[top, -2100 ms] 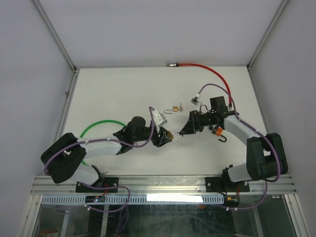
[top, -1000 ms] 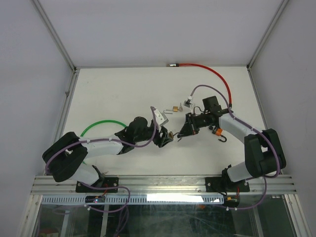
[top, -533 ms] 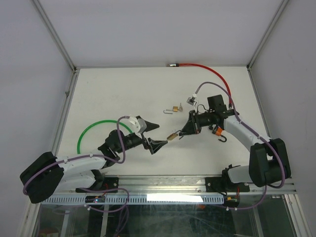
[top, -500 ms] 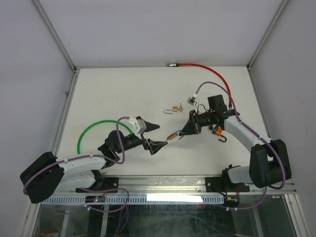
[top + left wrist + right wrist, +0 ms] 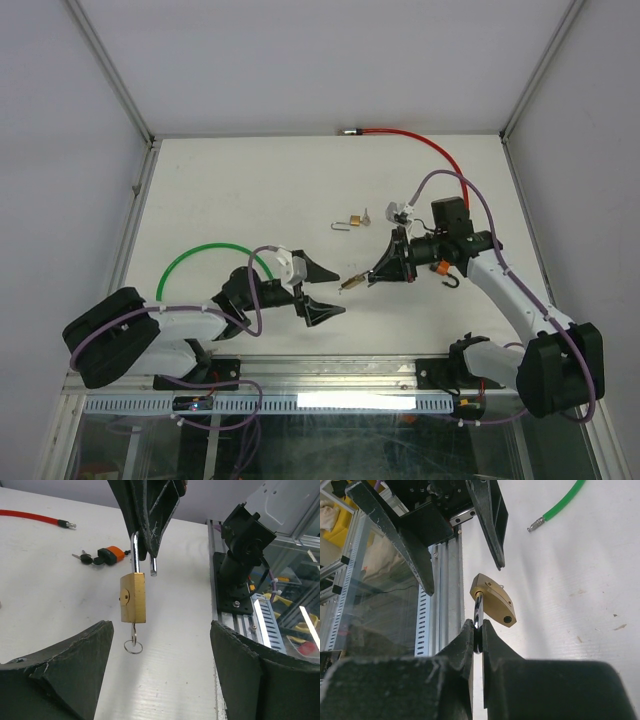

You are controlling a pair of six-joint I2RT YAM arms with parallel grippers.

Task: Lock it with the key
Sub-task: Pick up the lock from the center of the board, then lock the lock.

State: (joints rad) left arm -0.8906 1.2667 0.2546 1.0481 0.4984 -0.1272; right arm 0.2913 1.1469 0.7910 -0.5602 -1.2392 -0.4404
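top view: the brass padlock (image 5: 350,284) is held up off the bench (image 5: 230,190), roughly midway between the two arms near the front edge. the right jaws are pinching it by its shackle, and the left jaws are spread wide just on the other side of it, not touching it. there's a green cable (image 5: 196,256) curled by the left arm, a red cable (image 5: 425,142) along the back, a second small padlock (image 5: 354,220) lying further back and an orange padlock with keys in it near the right arm

left wrist view: the padlock hangs straight down between the two spread left fingers (image 5: 70,670), apart from both. its shackle (image 5: 134,555) runs up into the right jaws, and the other leg ends free beside the top of the body. a key (image 5: 133,629) sits in the bottom with a little ring dangling off it

right wrist view: the right jaws are pressed together on the shackle, the padlock body sits tilted just past the tips, and the open left jaws are beyond it
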